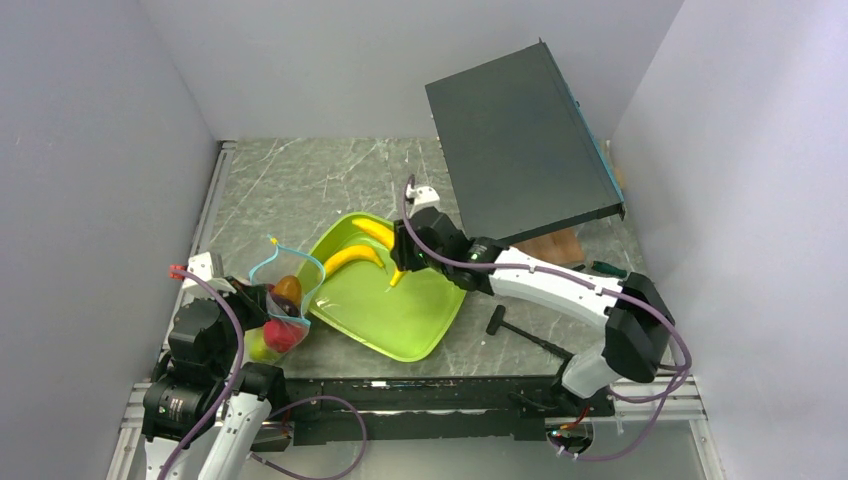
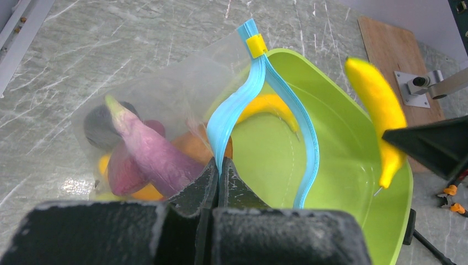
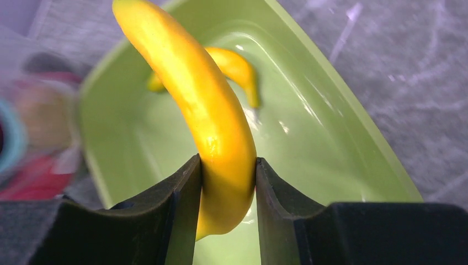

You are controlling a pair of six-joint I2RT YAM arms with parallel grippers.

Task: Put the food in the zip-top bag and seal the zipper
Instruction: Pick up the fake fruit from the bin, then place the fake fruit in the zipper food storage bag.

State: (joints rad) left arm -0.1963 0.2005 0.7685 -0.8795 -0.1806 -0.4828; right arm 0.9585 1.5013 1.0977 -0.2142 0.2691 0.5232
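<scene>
My left gripper (image 2: 219, 165) (image 1: 258, 293) is shut on the blue zipper (image 2: 232, 110) at the mouth of the clear zip-top bag (image 2: 165, 94) (image 1: 285, 300). The mouth stands open toward the lime-green tray (image 1: 400, 320). Inside the bag lie a magenta piece (image 2: 149, 149), a dark purple piece (image 2: 99, 127), an orange piece (image 2: 193, 146) and a red apple (image 1: 282, 335). My right gripper (image 3: 227, 160) (image 1: 402, 262) is shut on a yellow banana (image 3: 193, 83) (image 1: 352, 258) (image 2: 378, 110), held above the tray. A second banana (image 3: 237, 66) (image 1: 375, 232) lies in the tray.
A dark flat panel (image 1: 520, 145) leans over the back right. A wooden block (image 1: 550, 245) sits under it. A black tool (image 1: 520, 330) lies on the marble table right of the tray. Grey walls close in left, right and back.
</scene>
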